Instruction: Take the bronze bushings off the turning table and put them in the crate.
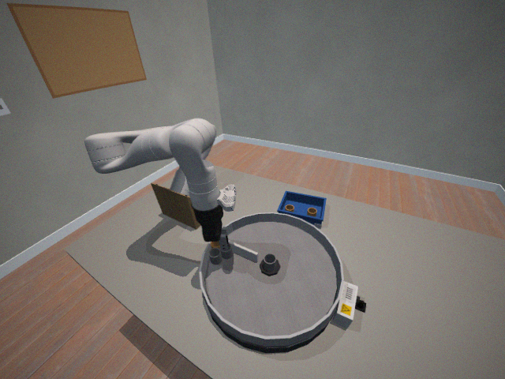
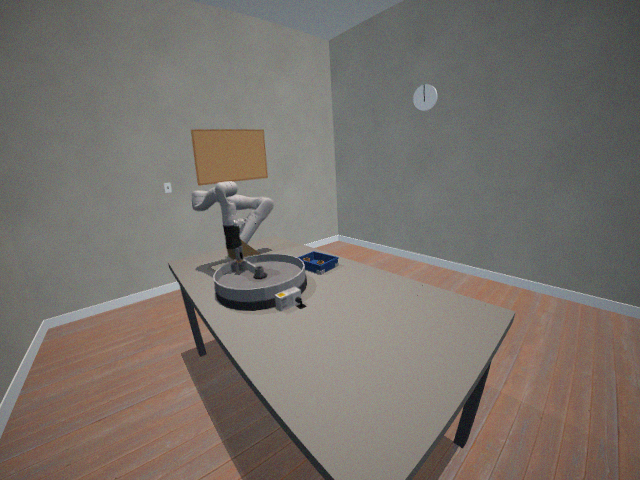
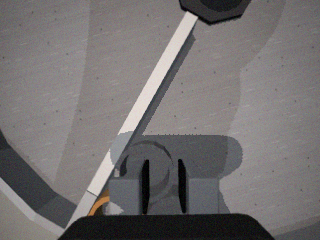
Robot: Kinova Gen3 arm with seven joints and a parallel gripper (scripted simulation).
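My gripper [image 1: 222, 245] [image 2: 238, 259] [image 3: 163, 178] is partly open and empty, pointing down low over the left of the turning table [image 1: 277, 309] [image 3: 50, 90]. In the wrist view a steel bushing [image 3: 148, 167] lies below the fingers, partly hidden by the left one. A bronze bushing [image 1: 215, 245] [image 3: 99, 205] is beside it, mostly hidden. In the top view two steel bushings, one at the left [image 1: 215, 257] and one at the right [image 1: 226, 252], stand close together near the rim. The blue crate [image 1: 304, 198] holds two bronze bushings, left [image 1: 289, 208] and right [image 1: 312, 212].
A white bar [image 1: 245, 251] [image 3: 145, 100] reaches from the rim side toward the dark hub [image 1: 269, 268], which bears a grey hollow cylinder [image 1: 269, 260]. A raised wall [image 1: 269, 340] rings the turning table. A brown board [image 1: 175, 205] stands behind the gripper; a control box [image 1: 346, 302] sits at the right rim.
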